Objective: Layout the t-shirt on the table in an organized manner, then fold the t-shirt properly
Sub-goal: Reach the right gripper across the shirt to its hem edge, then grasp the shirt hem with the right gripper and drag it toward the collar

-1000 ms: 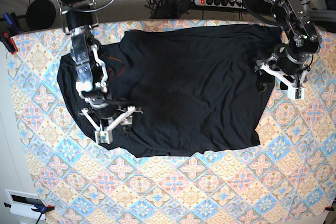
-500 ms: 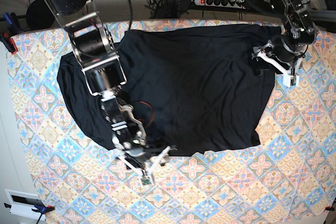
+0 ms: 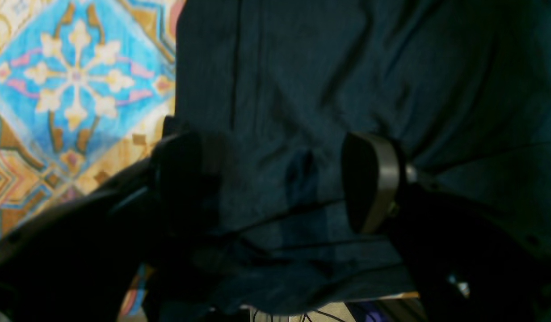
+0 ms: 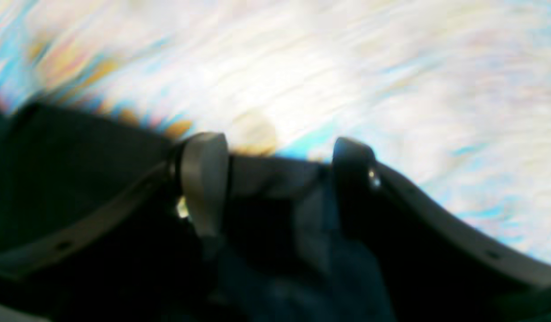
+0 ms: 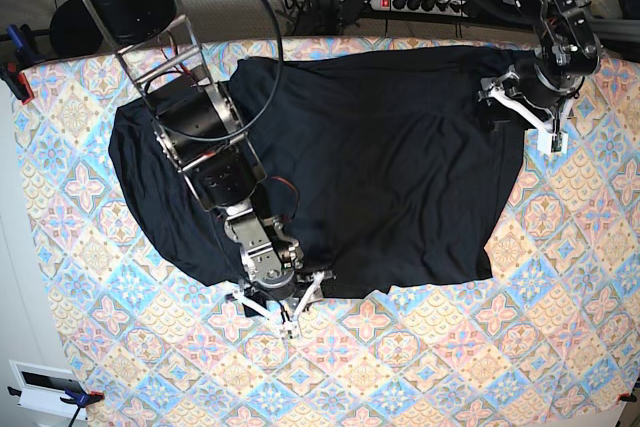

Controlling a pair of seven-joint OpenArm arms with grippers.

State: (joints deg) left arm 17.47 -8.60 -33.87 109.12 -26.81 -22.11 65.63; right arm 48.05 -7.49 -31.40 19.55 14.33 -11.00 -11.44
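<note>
Desk (image 5: pixel 420 367): pastel diamond-tile cloth, carries everything.

Black t-shirt (image 5: pixel 370 177): spread flat across desk middle, long axis running left-right in base view, wrinkled at both ends.

Right hand (image 5: pixel 280 309): at shirt's near edge, fingers apart, straddling hem, nothing clamped. Shirt body lies away from it, toward far edge.

Left hand (image 5: pixel 522 117): at shirt's far corner, fingers apart over fabric, nothing pinched.

Judgement: each hand sits at own edge; neither nearer to middle.

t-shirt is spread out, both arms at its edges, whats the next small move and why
Probably close the right gripper. The right gripper straddles the t-shirt hem at the near edge, the left gripper hovers above its far corner, both with jaws open, nothing pinched yet.
</note>
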